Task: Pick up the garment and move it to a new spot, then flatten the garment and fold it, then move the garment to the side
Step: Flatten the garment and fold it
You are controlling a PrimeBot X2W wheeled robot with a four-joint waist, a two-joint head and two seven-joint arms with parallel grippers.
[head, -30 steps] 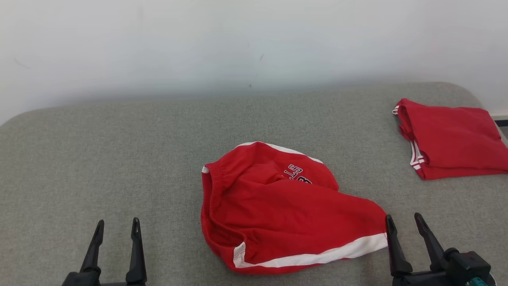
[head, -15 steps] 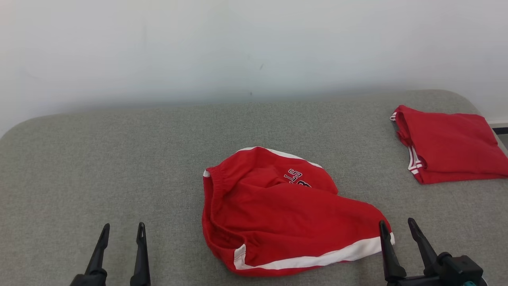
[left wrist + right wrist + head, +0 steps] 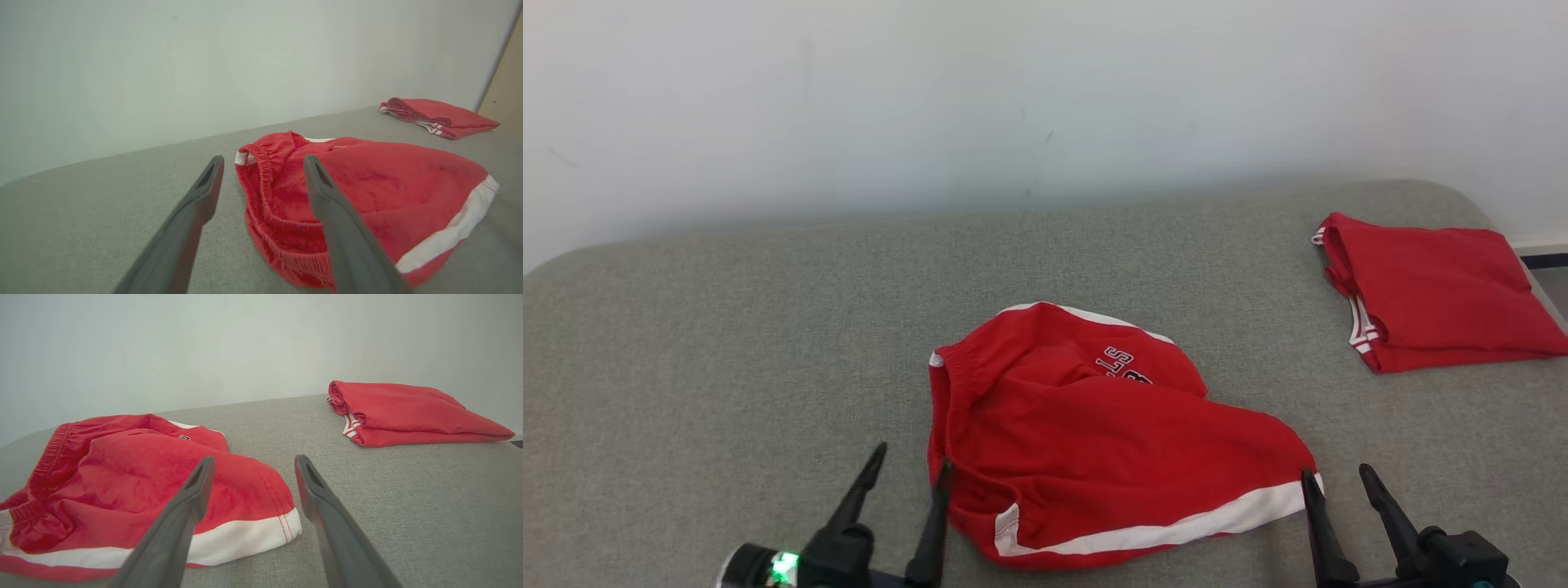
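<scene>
The garment [image 3: 1094,441], red shorts with a white hem band and dark lettering, lies crumpled in the middle of the grey padded surface [image 3: 727,327]. My left gripper [image 3: 911,461] stands open at the garment's left edge, beside its elastic waistband [image 3: 265,179]; in the left wrist view its open fingers straddle that waistband edge. My right gripper [image 3: 1335,482] is open at the garment's lower right corner, by the white band [image 3: 245,535]. Neither gripper holds any cloth.
A second red garment [image 3: 1429,290], folded with white-striped trim, lies at the far right of the surface, also seen as the folded red pile [image 3: 408,412] in the right wrist view. A pale wall [image 3: 1013,98] stands behind the surface.
My left gripper has moved right, up to the garment's left edge. The right gripper has stayed by the lower right corner. The head view has shifted a little.
</scene>
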